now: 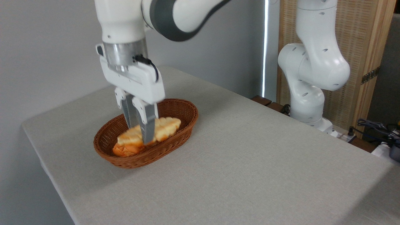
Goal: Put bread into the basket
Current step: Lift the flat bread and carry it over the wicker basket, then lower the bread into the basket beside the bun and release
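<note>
A robotics lab is showing here: a white robot arm is standing bolted at the far edge of a cloth-covered table, loose cables trailing beside a rattan screen.

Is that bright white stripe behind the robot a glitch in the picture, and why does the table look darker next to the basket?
Camera view: the stripe is overexposed light through a gap beside the screen, no glitch. The darker patch on the table by the basket is soft shadow. The gripper, jaws closed on the bread, looks slightly blurred.
</note>
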Robot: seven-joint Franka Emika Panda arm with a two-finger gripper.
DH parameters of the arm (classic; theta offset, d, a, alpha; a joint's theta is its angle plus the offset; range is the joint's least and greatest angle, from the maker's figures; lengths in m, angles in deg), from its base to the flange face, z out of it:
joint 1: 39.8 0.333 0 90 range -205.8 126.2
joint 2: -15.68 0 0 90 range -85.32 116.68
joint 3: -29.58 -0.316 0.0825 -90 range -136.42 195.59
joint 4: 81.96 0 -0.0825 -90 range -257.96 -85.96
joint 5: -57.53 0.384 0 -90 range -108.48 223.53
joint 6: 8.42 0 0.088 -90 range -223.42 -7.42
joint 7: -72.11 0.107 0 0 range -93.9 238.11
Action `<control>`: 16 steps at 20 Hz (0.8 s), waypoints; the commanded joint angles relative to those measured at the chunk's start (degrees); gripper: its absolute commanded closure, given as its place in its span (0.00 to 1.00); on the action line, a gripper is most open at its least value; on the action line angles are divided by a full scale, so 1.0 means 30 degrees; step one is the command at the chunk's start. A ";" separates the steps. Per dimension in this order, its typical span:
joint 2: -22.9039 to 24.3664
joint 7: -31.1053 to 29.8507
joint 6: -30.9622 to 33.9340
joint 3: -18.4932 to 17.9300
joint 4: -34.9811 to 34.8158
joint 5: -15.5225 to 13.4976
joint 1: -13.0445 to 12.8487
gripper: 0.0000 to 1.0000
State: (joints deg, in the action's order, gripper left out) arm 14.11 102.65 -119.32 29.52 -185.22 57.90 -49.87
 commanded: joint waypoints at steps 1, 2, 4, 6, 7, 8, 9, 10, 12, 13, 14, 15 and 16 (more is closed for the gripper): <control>0.0170 -0.0545 0.0663 0.1514 -0.0091 -0.0214 0.0016 0.15; 0.0170 -0.0456 0.1393 0.1952 -0.0092 0.0018 0.0016 0.00; 0.0141 -0.0484 0.1838 0.2276 -0.0092 0.0021 0.0016 0.00; 0.0053 -0.0485 0.2393 0.2425 -0.0121 0.0021 0.0016 0.00; 0.0024 -0.0485 0.2454 0.2425 -0.0150 0.0021 0.0016 0.00; -0.0005 -0.0514 0.2455 0.2425 -0.0150 0.0021 0.0016 0.00; -0.0035 -0.0514 0.2455 0.2425 -0.0150 0.0021 0.0016 0.00; -0.0035 -0.0514 0.2455 0.2454 -0.0150 0.0021 0.0016 0.00; -0.0006 -0.0485 0.2455 0.2396 -0.0092 0.0050 0.0045 0.00; 0.0081 -0.0485 0.2368 0.2193 -0.0034 0.0050 0.0046 0.00; 0.0169 -0.0514 0.2251 0.2017 0.0286 0.0050 0.0162 0.00; 0.0228 -0.0485 0.2279 0.1406 0.0898 0.0050 0.0163 0.00; 0.0258 -0.0427 0.2279 0.0878 0.1078 0.0050 0.0163 0.00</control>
State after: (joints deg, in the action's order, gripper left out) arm 14.04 101.16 -113.09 35.69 -184.76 57.88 -49.54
